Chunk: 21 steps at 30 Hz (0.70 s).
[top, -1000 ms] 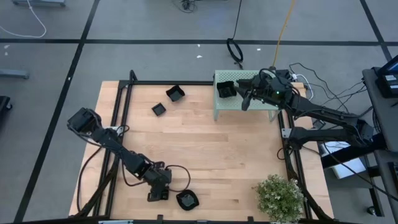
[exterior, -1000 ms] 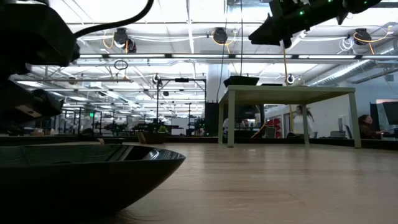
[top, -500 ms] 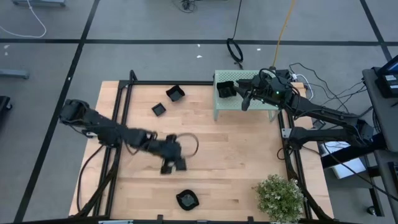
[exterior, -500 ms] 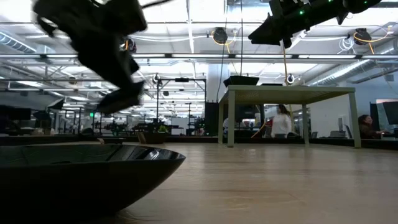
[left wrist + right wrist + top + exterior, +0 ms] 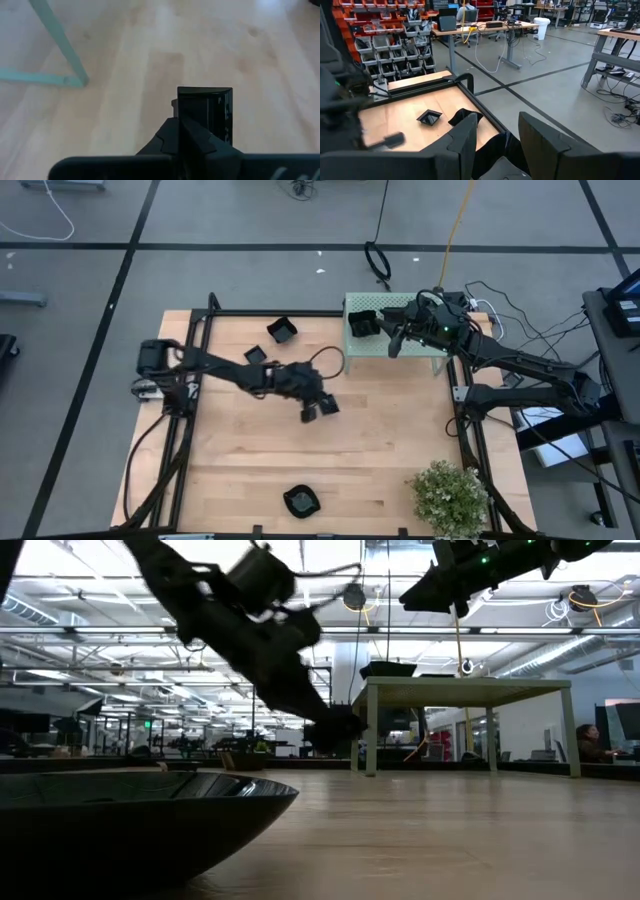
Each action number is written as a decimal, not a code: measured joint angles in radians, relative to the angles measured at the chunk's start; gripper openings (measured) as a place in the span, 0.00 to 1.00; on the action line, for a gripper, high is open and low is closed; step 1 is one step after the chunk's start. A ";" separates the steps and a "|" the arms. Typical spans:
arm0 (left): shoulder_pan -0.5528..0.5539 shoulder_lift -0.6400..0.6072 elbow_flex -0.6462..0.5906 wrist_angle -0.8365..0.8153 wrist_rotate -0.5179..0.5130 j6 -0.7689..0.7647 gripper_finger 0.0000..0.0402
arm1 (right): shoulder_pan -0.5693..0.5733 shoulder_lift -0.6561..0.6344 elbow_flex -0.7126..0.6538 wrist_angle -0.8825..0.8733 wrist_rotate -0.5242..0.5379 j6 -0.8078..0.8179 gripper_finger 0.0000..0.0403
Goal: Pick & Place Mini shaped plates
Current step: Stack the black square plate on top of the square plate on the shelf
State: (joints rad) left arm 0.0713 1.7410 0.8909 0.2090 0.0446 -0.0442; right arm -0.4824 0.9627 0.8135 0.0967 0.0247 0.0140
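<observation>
Left gripper (image 5: 321,409) out over mid-table, near the pale green stand (image 5: 372,348), clamped on 1 square black mini plate (image 5: 205,116). Right gripper (image 5: 397,340) above the stand top, fingers (image 5: 462,140) parted, holding nothing. 1 black plate (image 5: 362,324) on the stand. 2 square plates (image 5: 282,331) (image 5: 255,356) lying on the far-left part of the table (image 5: 380,430). 1 wavy-rimmed plate (image 5: 300,501) at the near edge. Green plant (image 5: 450,495) at the near right corner.

Pale wooden table (image 5: 380,430), five black mini plates (image 5: 282,330) (image 5: 255,355) (image 5: 300,501), green stand (image 5: 395,340), bushy plant (image 5: 450,495)
</observation>
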 joint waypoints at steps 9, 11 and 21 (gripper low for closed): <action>0.040 0.163 0.186 -0.064 0.171 0.088 0.06 | 0.000 0.001 0.000 -0.002 0.000 0.000 0.33; 0.051 0.165 0.189 -0.065 0.173 0.103 0.05 | 0.000 0.001 0.000 -0.002 0.000 0.000 0.33; 0.079 0.165 0.189 -0.074 0.165 0.112 0.05 | 0.000 0.002 0.000 -0.011 0.000 0.000 0.33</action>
State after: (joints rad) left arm 0.1502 1.9057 1.0801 0.1350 0.2096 0.0674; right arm -0.4824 0.9646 0.8131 0.0855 0.0246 0.0143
